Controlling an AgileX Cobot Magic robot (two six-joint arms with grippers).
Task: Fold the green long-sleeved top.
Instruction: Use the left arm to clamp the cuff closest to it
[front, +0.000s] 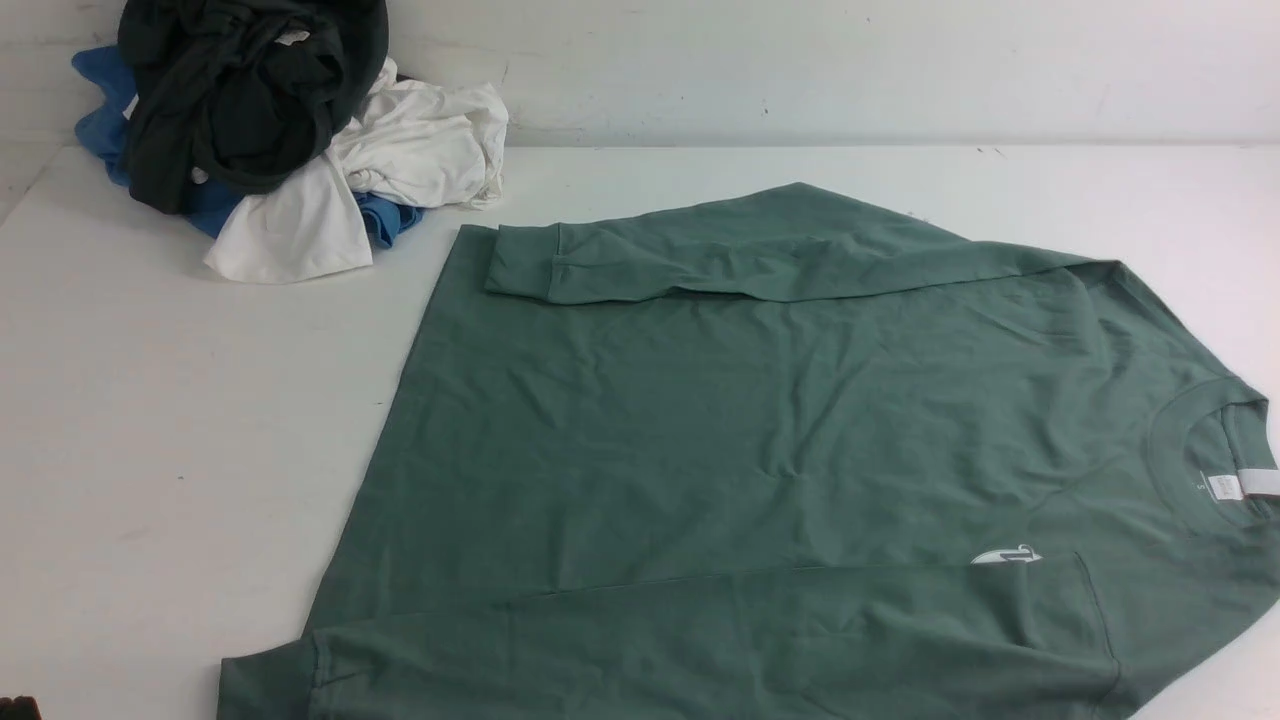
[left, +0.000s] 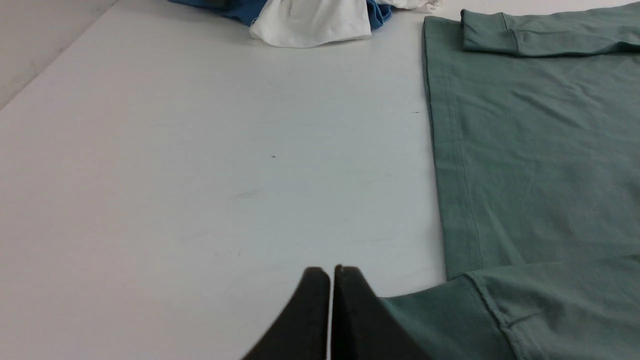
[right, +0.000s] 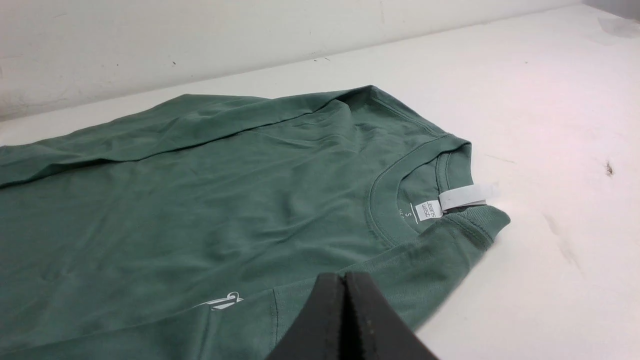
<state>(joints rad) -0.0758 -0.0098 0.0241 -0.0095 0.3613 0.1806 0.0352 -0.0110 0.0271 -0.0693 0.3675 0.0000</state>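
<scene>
Across the middle and right of the table (front: 150, 400) you find the green long-sleeved top (front: 760, 420). It lies flat and front side up, with the hem toward the robot's left and the crew neck (front: 1155, 445) toward its right. Note the white label (front: 1240, 485) standing out at the neck opening.

The far sleeve (front: 760, 255) is folded inward over the body along the far edge. Its far cuff (front: 520, 262) rests on the cloth near the hem. The near sleeve (front: 700, 640) is folded inward along the near edge and covers the lower part of the white logo (front: 1005, 555). Its near cuff (front: 265, 685) reaches past the hem onto bare table.

Check the left jaws in the left wrist view. The black fingertips (left: 312, 300) are pressed together with nothing between them, over bare table just beside the near cuff.

Check the right jaws in the right wrist view. The fingertips (right: 325, 310) are likewise closed on nothing, over the shoulder cloth near the neck. Neither pair touches the surface below.

At the far left corner, against the wall (front: 800, 60), you see a heap of clothing apart from the top. It consists of a dark garment (front: 250, 90) uppermost, a white garment (front: 400, 160) and a blue garment (front: 100, 110).
</scene>
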